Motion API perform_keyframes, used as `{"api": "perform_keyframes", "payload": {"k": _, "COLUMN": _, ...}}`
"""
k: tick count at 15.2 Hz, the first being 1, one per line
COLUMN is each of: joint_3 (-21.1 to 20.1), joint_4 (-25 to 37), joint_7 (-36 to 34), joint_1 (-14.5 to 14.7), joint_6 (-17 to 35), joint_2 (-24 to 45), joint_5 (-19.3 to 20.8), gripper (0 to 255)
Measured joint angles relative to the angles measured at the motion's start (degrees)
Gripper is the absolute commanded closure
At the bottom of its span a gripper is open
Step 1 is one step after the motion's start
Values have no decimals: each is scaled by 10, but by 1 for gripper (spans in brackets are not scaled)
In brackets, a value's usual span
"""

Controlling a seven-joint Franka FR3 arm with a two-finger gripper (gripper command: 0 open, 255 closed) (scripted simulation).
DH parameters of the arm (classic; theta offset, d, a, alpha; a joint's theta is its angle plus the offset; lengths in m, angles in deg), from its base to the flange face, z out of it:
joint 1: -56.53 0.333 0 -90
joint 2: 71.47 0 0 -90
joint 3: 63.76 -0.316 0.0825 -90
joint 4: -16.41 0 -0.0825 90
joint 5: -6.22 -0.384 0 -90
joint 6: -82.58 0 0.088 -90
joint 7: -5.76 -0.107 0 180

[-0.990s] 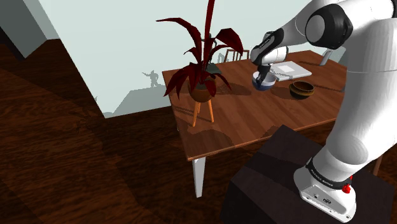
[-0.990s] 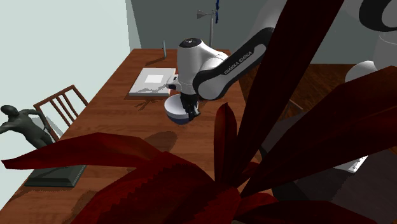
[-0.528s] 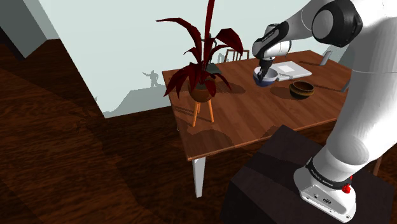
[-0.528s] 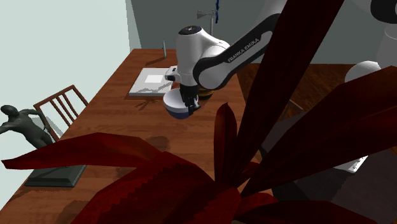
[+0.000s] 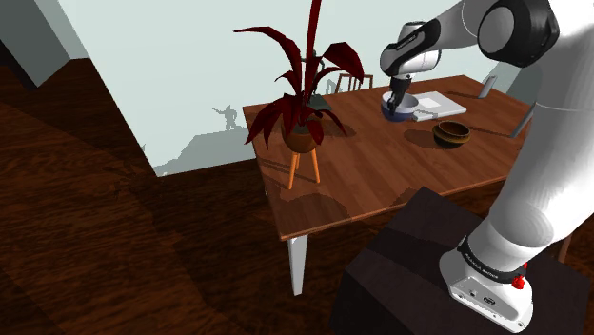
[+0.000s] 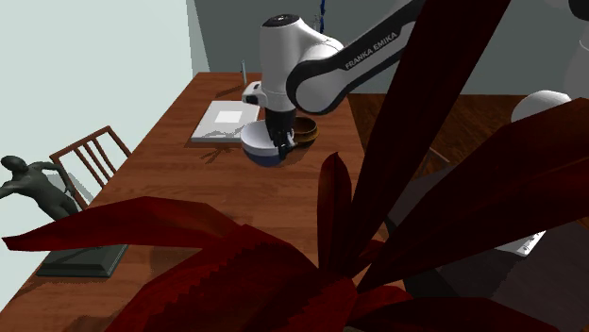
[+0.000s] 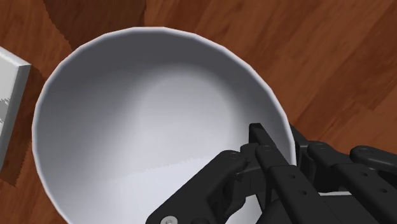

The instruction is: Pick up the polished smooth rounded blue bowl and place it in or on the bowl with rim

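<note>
Wood table [image 5: 381, 181], dk wood floor [image 5: 114, 247]

Over the last 1 s the gripper [image 5: 397, 102], clasping the blue bowl [image 5: 401, 112] by its rim, has risen, carrying it higher above the table [image 5: 381, 171]

White arm [image 5: 547, 167], dark joints, black tool [image 6: 280, 146], FRANKA EMIKA lettering

The table [image 5: 381, 171] is grained brown wood, the floor [image 5: 114, 257] darker planks. The bowl [image 7: 146, 121] looks smooth and softly glossy inside. The gripper [image 7: 278, 135] is matt black.
</note>
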Motion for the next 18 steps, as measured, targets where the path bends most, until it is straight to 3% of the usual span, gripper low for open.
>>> {"api": "perform_keyframes", "payload": {"k": 5, "joint_3": 5, "joint_4": 10, "joint_7": 2, "joint_1": 0, "joint_6": -27, "joint_2": -19, "joint_5": 8, "gripper": 255}}
{"api": "perform_keyframes", "payload": {"k": 14, "joint_3": 41, "joint_4": -14, "joint_7": 113, "joint_1": -71, "joint_6": -20, "joint_2": -41, "joint_5": -2, "gripper": 255}}
{"api": "perform_keyframes", "payload": {"k": 18, "joint_3": 55, "joint_4": 6, "joint_7": 169, "joint_1": -107, "joint_6": -33, "joint_2": -34, "joint_5": -14, "gripper": 255}}
